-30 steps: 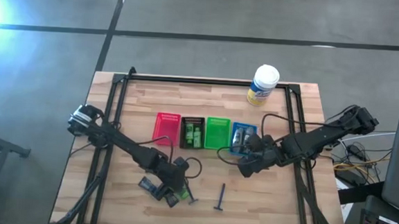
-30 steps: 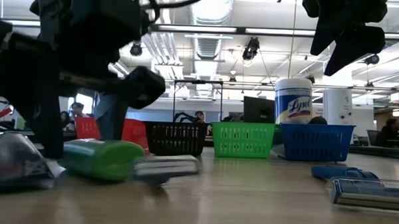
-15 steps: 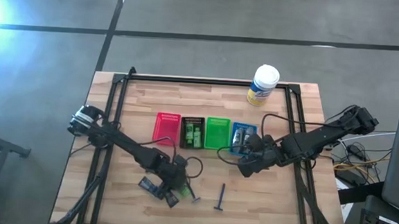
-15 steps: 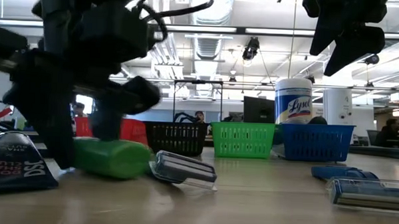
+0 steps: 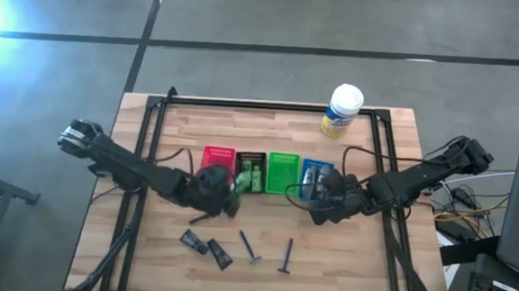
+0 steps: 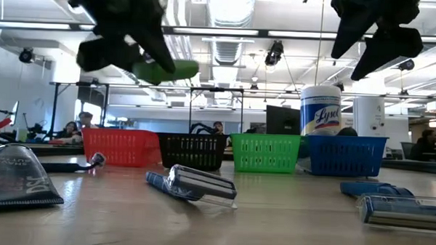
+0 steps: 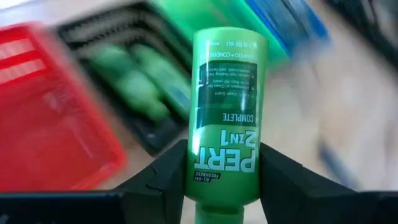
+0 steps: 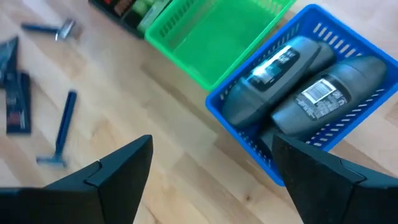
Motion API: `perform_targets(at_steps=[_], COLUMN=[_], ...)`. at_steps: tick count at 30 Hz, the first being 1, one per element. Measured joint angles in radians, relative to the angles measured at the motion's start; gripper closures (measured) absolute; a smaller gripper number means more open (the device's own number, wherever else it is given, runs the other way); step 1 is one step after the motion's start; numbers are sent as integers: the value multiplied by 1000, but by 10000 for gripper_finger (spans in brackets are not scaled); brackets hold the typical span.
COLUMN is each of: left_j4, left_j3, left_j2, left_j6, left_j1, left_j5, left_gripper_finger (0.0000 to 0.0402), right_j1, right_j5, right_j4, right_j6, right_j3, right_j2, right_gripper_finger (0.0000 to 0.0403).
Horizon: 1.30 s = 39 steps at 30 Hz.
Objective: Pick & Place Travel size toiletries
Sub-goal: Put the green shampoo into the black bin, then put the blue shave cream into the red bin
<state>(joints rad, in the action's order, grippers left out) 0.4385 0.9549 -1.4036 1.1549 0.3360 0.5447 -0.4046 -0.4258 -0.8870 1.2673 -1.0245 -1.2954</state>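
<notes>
We carry a green bottle toward the trays

Our left claw (image 7: 224, 180) is clamped on the green bottle (image 7: 227, 112), lifted clear of the bench (image 5: 352, 259) near the black tray (image 5: 251, 172), which already holds green bottles. We judge the next move is to line up over that tray, lower and let go. Our right claw (image 8: 211, 168) hangs wide open and empty beside the blue tray (image 8: 323, 99). Razors (image 5: 286, 255) and dark tubes (image 5: 206, 248) lie near the bench's front edge; beyond, an open workshop.
</notes>
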Motion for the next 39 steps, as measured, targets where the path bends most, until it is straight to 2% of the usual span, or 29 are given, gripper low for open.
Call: perform_targets(at_steps=[3, 6, 12, 16, 25, 31, 33, 35, 39], left_j4=[-18, -38, -221, -229, -229, -227, -257, -262, -210], left_j3=[-23, -34, -23, -2, 8, 11, 19, 25, 23], left_j2=[-9, -66, -205, -255, -248, -201, -174, -147, -100], left_j6=[229, 312, 248, 254, 241, 111, -14, -244, -711], left_j1=[-53, -116, -206, -225, -253, -252, -250, -248, -203], left_j5=[110, 113, -31, -15, -13, -38, -94, -230, -690], left_gripper_finger=[242, 242, 241, 234, 162, 144, 145, 148, 151], right_j1=[2, 4, 3, 3, 3, 3, 3, 3, 3], right_j5=[-31, -48, -49, -48, -47, -37, -17, 17, 115], right_j4=[0, 0, 1, 1, -3, -19, -19, -16, 40], right_j6=[49, 84, 106, 131, 139, 131, 112, 78, -53], right_j3=[0, 0, 0, 0, 0, 0, 0, 0, 7], right_j2=[0, 0, 0, 0, 0, 0, 0, 0, -10], right_gripper_finger=[83, 78, 62, 52, 59, 66, 67, 65, 54])
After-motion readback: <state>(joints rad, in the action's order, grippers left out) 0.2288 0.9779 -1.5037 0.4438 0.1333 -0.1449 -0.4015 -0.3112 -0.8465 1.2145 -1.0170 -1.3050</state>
